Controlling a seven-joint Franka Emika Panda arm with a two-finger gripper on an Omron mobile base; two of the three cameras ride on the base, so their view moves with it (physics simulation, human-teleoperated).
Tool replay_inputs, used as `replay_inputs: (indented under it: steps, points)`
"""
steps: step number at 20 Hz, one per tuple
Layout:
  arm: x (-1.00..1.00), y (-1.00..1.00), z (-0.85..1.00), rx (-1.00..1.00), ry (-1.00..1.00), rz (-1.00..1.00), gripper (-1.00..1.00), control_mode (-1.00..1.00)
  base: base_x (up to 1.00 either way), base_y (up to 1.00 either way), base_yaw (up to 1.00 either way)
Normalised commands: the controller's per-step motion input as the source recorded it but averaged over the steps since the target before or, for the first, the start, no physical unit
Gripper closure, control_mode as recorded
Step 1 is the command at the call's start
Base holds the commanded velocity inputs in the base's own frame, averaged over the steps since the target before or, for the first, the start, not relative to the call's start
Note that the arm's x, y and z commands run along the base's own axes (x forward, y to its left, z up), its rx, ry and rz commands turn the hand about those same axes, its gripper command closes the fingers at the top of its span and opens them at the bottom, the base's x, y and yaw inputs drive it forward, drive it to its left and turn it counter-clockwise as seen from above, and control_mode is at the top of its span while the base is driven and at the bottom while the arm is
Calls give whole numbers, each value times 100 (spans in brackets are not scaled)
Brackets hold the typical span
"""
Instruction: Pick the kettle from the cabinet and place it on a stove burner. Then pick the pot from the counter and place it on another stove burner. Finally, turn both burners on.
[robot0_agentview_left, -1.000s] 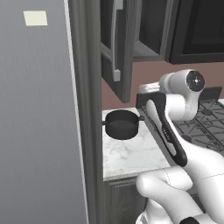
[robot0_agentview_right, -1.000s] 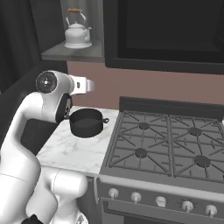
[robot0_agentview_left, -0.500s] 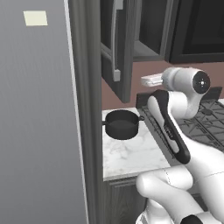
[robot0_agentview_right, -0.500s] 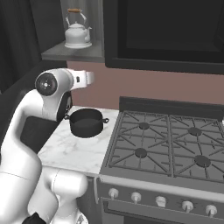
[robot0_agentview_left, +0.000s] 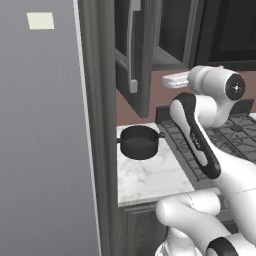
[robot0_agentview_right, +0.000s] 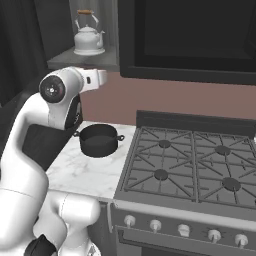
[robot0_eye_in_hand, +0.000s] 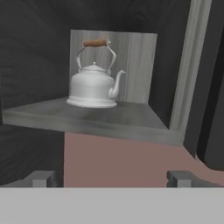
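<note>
The kettle (robot0_eye_in_hand: 93, 83) is seen on the open cabinet (robot0_eye_in_hand: 109, 114) shelf, jaws spread wide, nothing gripped; the pot (robot0_agentview_right: 99, 140) is left on the counter (robot0_agentview_right: 85, 167) beside the stove burners (robot0_agentview_right: 161, 174).

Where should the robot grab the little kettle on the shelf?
Probably by the wooden top of its arched handle, coming straight in from the open front of the cabinet. The kettle stands upright, so the handle rises clear above the lid, thin enough for the open pincer to close around. Its round body looks too wide and smooth, and the spout sticks out sideways.
</note>
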Motion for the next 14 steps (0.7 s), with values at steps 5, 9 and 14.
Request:
replay_inputs:
  steps: [5,9,14]
  points:
    - [0,3,34,0,-5,1,-100,-100,0,0,0]
    - [0,3,29,0,-5,2,-100,-100,0,0,0]
    - [3,7,24,0,-5,3,-100,-100,0,0,0]
